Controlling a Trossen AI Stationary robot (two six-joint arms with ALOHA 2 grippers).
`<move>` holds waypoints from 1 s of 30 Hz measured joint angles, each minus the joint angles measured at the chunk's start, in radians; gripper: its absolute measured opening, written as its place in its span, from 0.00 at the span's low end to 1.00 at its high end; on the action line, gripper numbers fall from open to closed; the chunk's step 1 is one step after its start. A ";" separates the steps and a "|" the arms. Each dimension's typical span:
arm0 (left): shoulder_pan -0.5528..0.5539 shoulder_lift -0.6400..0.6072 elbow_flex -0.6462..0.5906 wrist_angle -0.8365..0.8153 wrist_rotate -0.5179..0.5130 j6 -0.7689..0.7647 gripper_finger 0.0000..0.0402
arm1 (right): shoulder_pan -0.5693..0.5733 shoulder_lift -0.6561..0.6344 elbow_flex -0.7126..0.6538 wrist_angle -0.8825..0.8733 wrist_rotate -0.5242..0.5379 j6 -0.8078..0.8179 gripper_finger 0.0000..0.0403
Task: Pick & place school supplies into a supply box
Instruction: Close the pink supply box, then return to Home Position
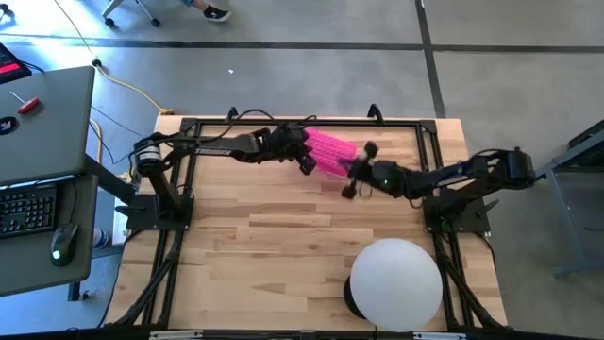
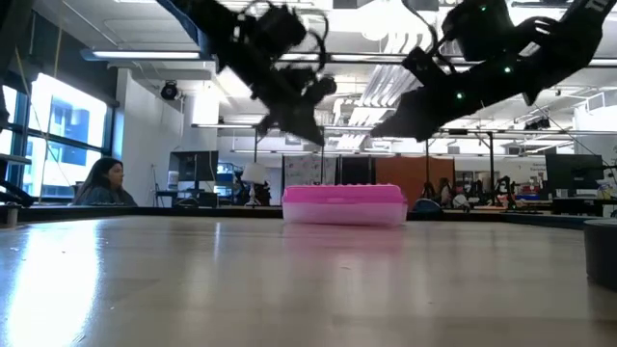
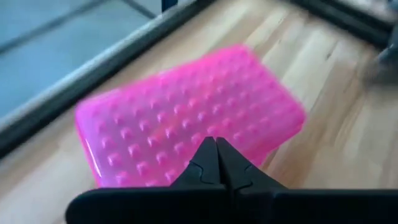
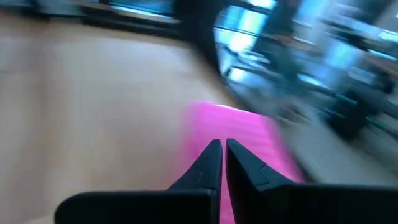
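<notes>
While both arms hang above the bench's far edge, the left gripper [image 3: 214, 163] has its fingers pressed together, holding nothing, over one end of the supply box [image 1: 330, 151]. The right gripper [image 4: 222, 163], likewise pressed together and empty, hovers at the other end. The box's studded pink lid [image 3: 193, 118] is on, and the box rests on the bench [image 1: 283, 227] near the middle of that far edge.

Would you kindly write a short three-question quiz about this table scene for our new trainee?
1. True or false: the supply box has its pink lid on.
2. Which gripper is holding something: A the left gripper, B the right gripper, C neither?
3. What large thing stands at the table's near edge, on the right arm's side?

Key: 1 true. 2 C; both are shut and raised above the table, empty. 3 the white dome.
</notes>
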 joint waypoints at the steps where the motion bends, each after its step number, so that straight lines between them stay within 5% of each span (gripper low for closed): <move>1: 0.011 0.017 -0.001 0.001 0.014 -0.005 0.03 | -0.023 -0.010 0.000 -0.014 0.028 0.014 0.00; 11: 0.043 0.144 0.002 0.010 0.111 -0.067 0.03 | -0.198 0.137 -0.002 -0.088 -0.239 0.258 0.00; 18: 0.043 0.138 0.002 -0.007 0.107 -0.065 0.02 | -0.189 0.198 0.002 -0.073 -0.202 0.273 0.00; 23: 0.041 0.075 -0.002 -0.001 0.181 -0.044 0.04 | -0.157 0.065 -0.006 -0.099 -0.232 0.191 0.00; 30: 0.036 -0.190 0.000 -0.171 0.127 0.084 0.07 | -0.139 -0.341 -0.003 -0.345 -0.225 0.020 0.00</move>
